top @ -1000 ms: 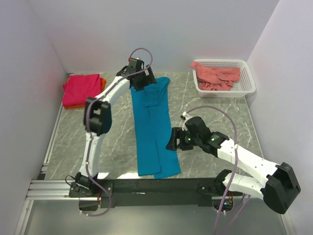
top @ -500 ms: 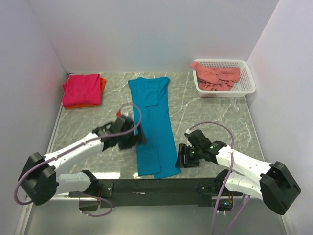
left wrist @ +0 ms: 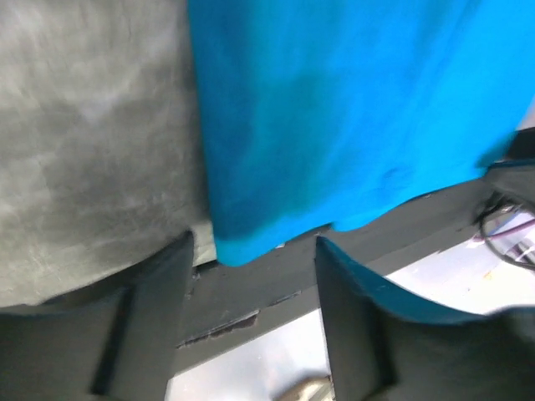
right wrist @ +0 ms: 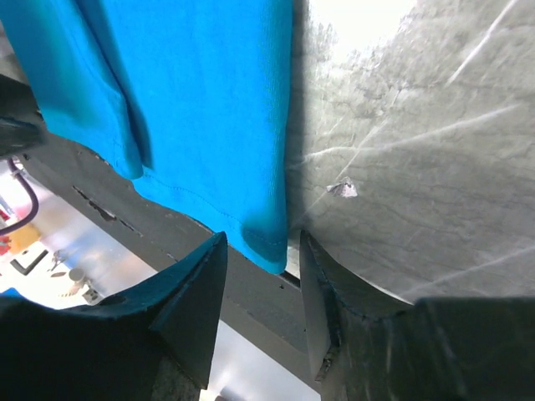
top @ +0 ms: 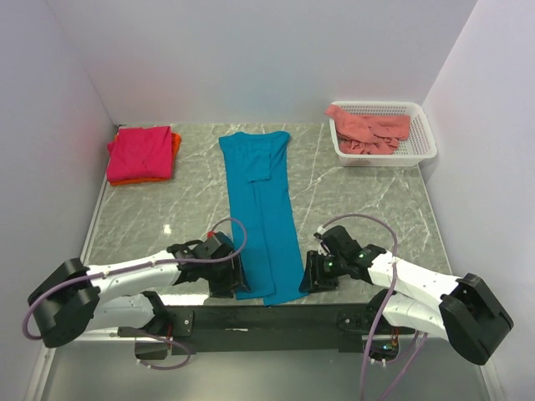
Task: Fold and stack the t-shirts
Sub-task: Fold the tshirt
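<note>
Your teal shirt (top: pixel 261 209) runs lengthwise away from the arms, hem at the counter's (top: pixel 359 200) near edge, where left gripper (top: pixel 235 280) and right gripper (top: pixel 308 276) straddle its corners, fingers parted, nothing pinched yet.

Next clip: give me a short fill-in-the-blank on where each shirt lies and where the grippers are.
1. The salmon-pink t-shirt lies in the white mesh ___.
2. The magenta-pink t-shirt lies folded on top of an ___ one.
3. The left gripper and the right gripper each straddle a near corner of the ___ t-shirt.
Missing words: basket; orange; teal-blue.
</note>
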Controlling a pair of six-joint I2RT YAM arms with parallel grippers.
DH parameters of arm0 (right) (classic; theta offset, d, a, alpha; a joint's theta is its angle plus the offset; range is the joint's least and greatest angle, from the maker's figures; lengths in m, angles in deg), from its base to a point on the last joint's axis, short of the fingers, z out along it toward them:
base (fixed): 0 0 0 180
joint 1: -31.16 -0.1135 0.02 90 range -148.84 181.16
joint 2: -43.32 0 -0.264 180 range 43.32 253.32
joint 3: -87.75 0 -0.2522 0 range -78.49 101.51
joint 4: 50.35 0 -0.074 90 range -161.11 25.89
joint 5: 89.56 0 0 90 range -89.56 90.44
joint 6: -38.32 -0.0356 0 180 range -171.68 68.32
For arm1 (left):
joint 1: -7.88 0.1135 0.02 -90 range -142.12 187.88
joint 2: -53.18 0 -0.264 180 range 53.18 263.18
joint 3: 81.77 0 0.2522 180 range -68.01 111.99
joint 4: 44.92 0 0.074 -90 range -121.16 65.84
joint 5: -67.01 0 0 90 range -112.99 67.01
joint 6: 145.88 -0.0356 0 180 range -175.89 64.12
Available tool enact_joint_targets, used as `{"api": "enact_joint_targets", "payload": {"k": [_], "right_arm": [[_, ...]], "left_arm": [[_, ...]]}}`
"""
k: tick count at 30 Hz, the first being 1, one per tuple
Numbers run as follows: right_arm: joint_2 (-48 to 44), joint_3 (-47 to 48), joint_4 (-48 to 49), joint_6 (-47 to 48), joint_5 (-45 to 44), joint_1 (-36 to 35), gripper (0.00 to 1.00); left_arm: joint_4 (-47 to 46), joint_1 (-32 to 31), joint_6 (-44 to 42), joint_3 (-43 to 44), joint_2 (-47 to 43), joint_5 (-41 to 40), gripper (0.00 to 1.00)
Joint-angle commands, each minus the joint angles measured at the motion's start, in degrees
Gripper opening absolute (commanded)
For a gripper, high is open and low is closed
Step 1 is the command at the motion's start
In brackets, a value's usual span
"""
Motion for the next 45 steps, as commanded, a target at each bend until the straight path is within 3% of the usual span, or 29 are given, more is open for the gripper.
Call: {"api": "enact_joint_targets", "payload": {"k": [1, 7, 9, 13, 14, 16, 22, 29, 35, 45], "right_arm": [[-0.09, -1.22, 0.59, -0.51, 0.98, 0.01, 0.47], [2.89, -2.1, 3.13, -0.6, 1.68, 0.0, 0.36], [3.78, -1.75, 3.83, -0.6, 2.3, -0.08, 0.27], [4.57, -1.05, 3.84, -0.34, 2.39, -0.17, 0.09], [4.49, -0.87, 3.84, -0.34, 2.39, -0.26, 0.04], [4.05, -0.34, 4.36, -0.51, 2.21, -0.26, 0.0], [0.62, 4.13, 5.85, -1.39, -1.74, -0.17, 0.0], [0.44, 17.38, 6.91, -0.16, -15.35, 0.18, 0.0], [9.4, 28.83, 6.47, 1.25, -23.44, 2.02, 0.0], [26.52, 43.68, 9.19, 5.29, -22.06, 7.3, 0.0]], "left_arm": [[0.76, -2.02, 1.57, 1.38, 2.75, 0.36, 0.62], [1.91, -2.46, 1.58, 2.26, 6.61, -3.5, 0.4], [2.87, -2.55, 1.57, 3.31, 8.63, -4.3, 0.26], [5.25, -2.55, 2.8, 3.67, 9.69, -6.84, 0.12], [5.51, -2.55, 3.07, 4.37, 9.87, -7.37, 0.01], [6.04, -2.46, 2.81, 5.51, 10.13, -8.51, 0.01], [7.09, -2.2, 1.31, 9.81, 5.22, -10.18, 0.01], [5.87, 8.76, -5.0, 15.52, 4.6, -10.72, 0.01], [1.31, 16.42, -9.31, 23.6, 5.91, -14.5, 0.01], [1.56, 23.99, -15.65, 37.67, 21.99, -14.24, 0.01]]}}
